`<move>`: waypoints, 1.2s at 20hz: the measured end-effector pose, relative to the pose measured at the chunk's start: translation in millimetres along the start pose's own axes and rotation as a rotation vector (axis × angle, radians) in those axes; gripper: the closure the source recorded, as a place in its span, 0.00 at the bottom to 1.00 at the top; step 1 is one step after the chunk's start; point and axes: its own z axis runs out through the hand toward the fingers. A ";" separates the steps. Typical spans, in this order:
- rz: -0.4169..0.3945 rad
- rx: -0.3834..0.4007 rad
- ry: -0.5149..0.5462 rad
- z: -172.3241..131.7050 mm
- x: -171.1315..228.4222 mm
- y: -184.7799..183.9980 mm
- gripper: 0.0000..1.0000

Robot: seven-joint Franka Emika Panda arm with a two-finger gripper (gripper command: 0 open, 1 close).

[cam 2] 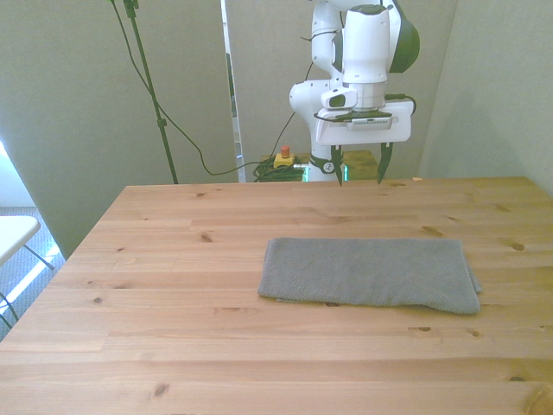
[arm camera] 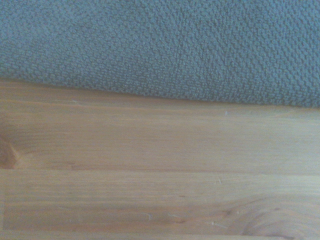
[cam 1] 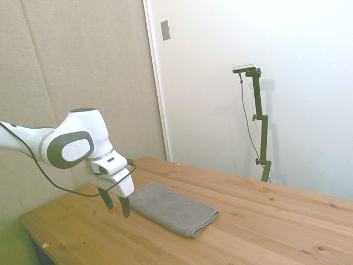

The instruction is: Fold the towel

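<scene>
The gripper (cam 2: 359, 173) hangs with its fingers (cam 1: 124, 205) spread wide, holding nothing, tips pointing down above the table's (cam 2: 173, 259) far edge. The towel (cam 2: 370, 274) lies flat and folded toward the front view's right edge of the table, apart from the fingers.

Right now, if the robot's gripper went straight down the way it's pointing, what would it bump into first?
Probably the bare wooden table, not the towel. The open gripper points down just beside the towel's far edge, and the wrist view shows mostly wood with the towel's edge alongside. Depth is hard to judge, so one finger might clip that edge.
</scene>
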 end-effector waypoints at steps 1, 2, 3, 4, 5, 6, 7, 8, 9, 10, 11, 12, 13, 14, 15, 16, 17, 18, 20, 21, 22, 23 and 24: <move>-0.001 -0.001 -0.001 0.6 0.1 0.1 0.00; -0.004 -0.002 -0.005 2.2 -0.1 1.0 0.00; -0.005 -0.003 -0.009 3.8 0.1 1.8 0.00; -0.005 -0.004 -0.011 4.7 0.8 2.1 0.00; -0.005 -0.004 -0.011 5.0 1.6 1.3 0.00; -0.007 -0.001 -0.010 4.4 2.5 -1.0 0.00; -0.010 0.002 -0.007 2.8 3.7 -4.9 0.00; -0.011 0.006 -0.003 0.5 5.6 -10.5 0.00; -0.010 0.009 0.002 -2.1 7.3 -18.4 0.00; -0.006 0.008 0.007 -3.7 8.8 -28.7 0.00; -0.003 0.006 0.012 -4.1 9.4 -41.6 0.00; 0.002 0.004 0.017 -4.1 9.8 -57.0 0.00; 0.010 -0.004 0.029 -3.5 10.4 -73.3 0.00; 0.022 -0.011 0.043 -3.1 10.7 -89.9 0.00; 0.028 -0.015 0.051 -1.9 10.0 -107.3 0.00; 0.028 -0.021 0.057 -1.1 7.6 -125.1 0.00; 0.027 -0.027 0.060 -0.4 4.2 -142.3 0.00; 0.023 -0.038 0.064 0.9 -0.1 -158.0 0.00; 0.021 -0.066 0.072 5.5 -10.4 -186.2 0.00; 0.023 -0.080 0.079 8.1 -13.9 -197.8 0.00; 0.027 -0.096 0.089 11.1 -16.2 -208.5 0.00; 0.033 -0.109 0.101 14.7 -17.3 -217.9 0.00; 0.038 -0.124 0.111 19.3 -18.0 -226.2 0.00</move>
